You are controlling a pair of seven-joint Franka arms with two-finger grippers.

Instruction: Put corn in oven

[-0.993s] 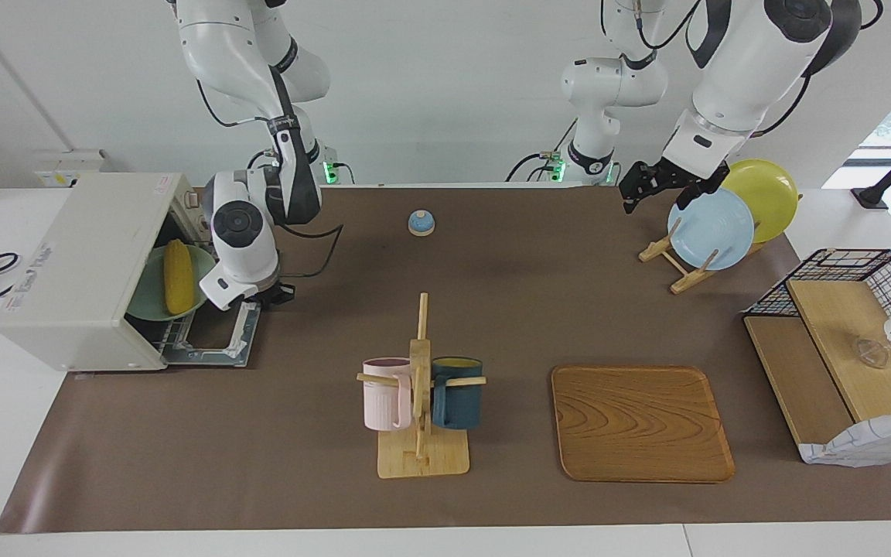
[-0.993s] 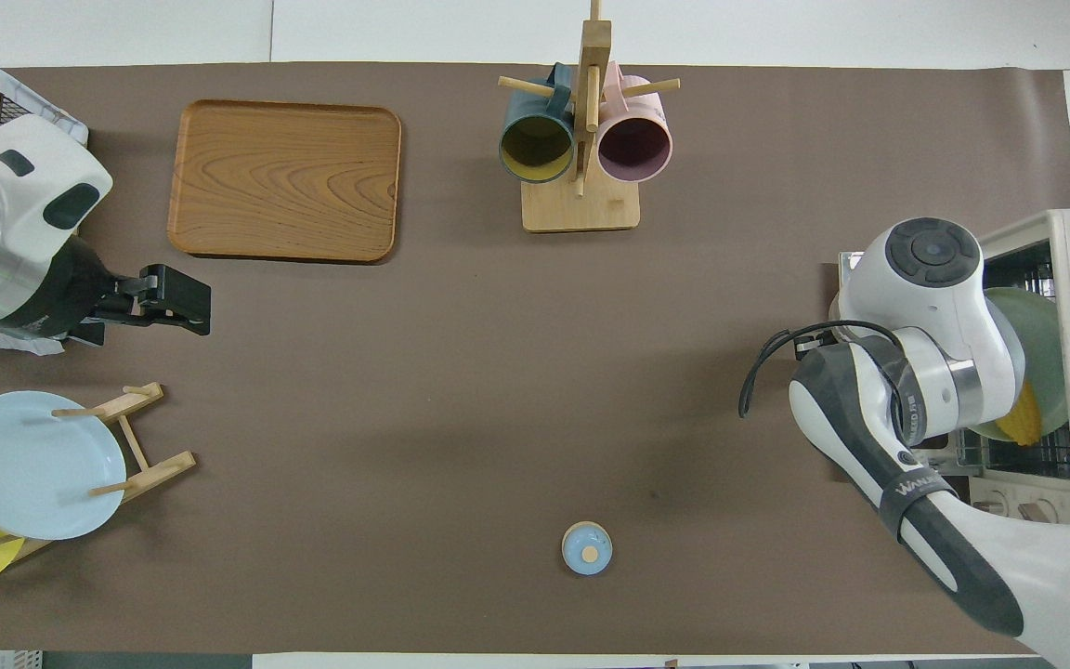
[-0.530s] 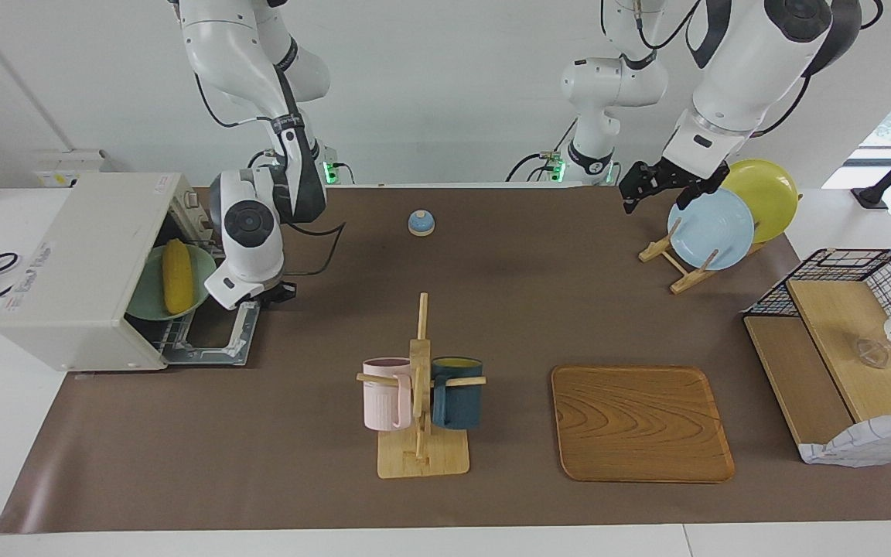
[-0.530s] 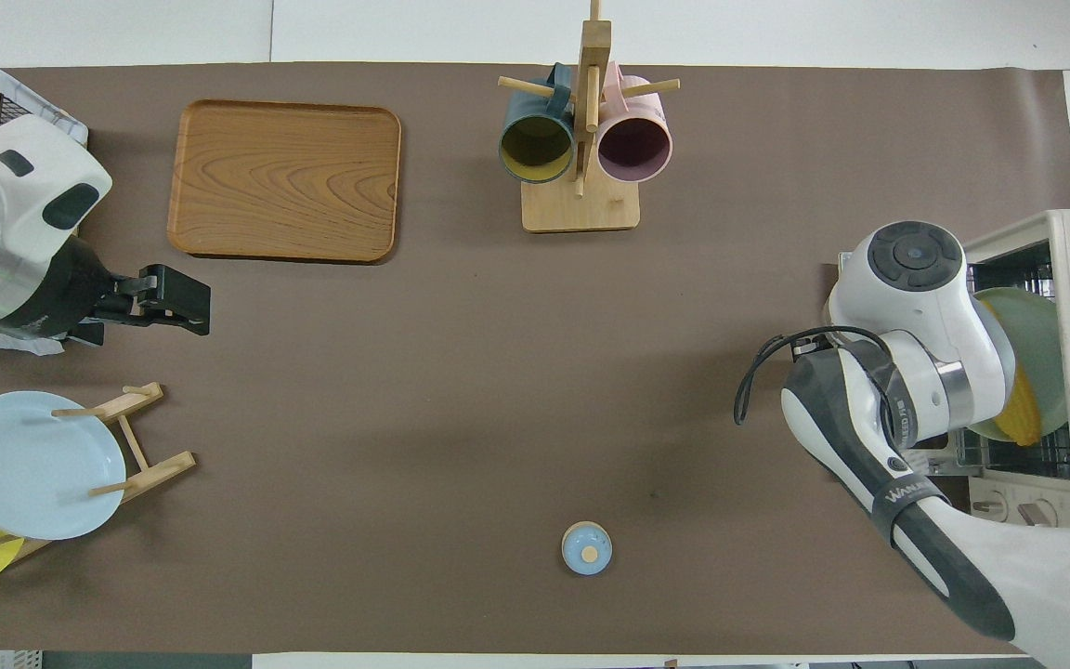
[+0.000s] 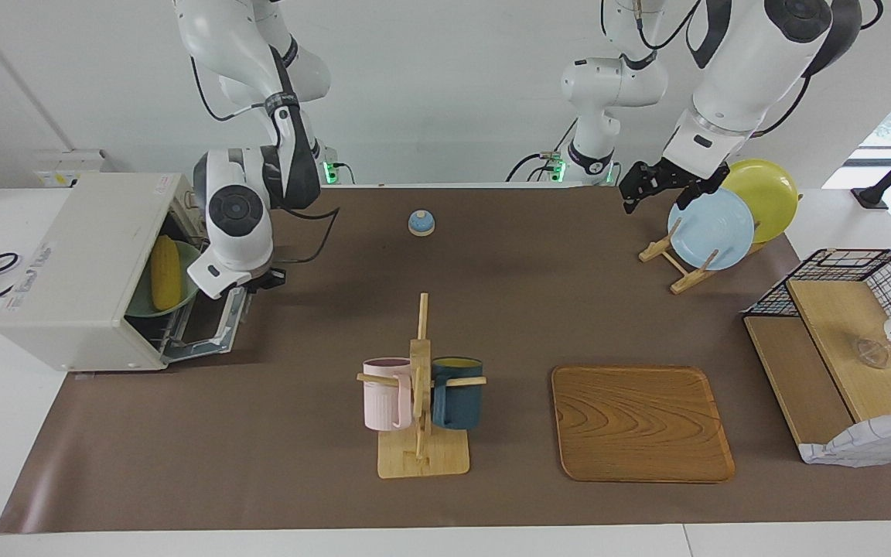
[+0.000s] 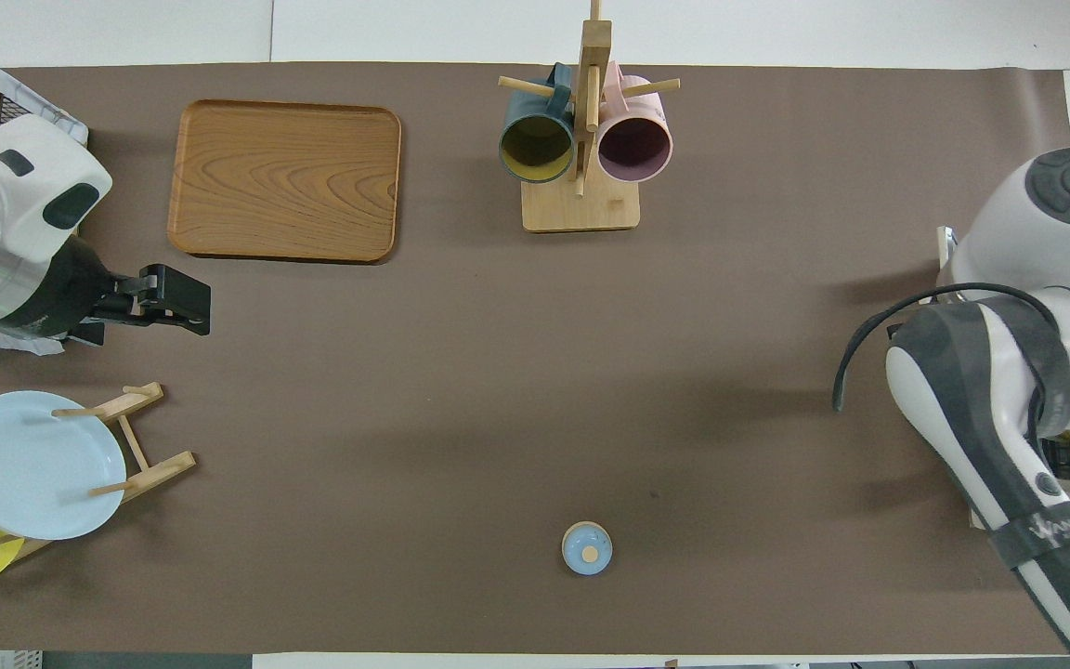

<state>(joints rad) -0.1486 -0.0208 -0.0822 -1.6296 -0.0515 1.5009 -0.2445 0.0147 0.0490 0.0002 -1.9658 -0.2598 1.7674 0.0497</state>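
Count: one oven [image 5: 82, 263]; one corn [image 5: 165, 272]; one pale green plate [image 5: 182, 298] under the corn; two mugs, one pink [image 5: 385, 394] and one dark blue [image 5: 457, 392], on one wooden mug stand [image 5: 421, 433]; one wooden tray [image 5: 641, 422]; two plates, one light blue [image 5: 711, 229] and one yellow [image 5: 764, 196], on one plate rack [image 5: 670, 259]; one small blue knob-topped lid [image 5: 421, 223]; one wire basket [image 5: 855, 286].

The corn lies on the pale green plate inside the oven, at the right arm's end of the surface [image 5: 298, 480]; its long axis runs toward and away from the robots, across the oven's mouth; which end is the tip cannot be told.

The oven door [image 5: 209, 333] is partly raised, sloping up from its hinge; the right pincer [image 5: 256, 282] is at the door's upper edge with its fingertips together; whether it touches the door cannot be told. The left pincer [image 5: 650, 186] hangs in the air over the surface beside the plate rack, fingers apart, holding nothing; that arm waits.

Open room: the brown mat between the oven, the mug stand and the small lid is bare; the mug stand and the tray lie toward the edge farthest from the robots, apart from each other.
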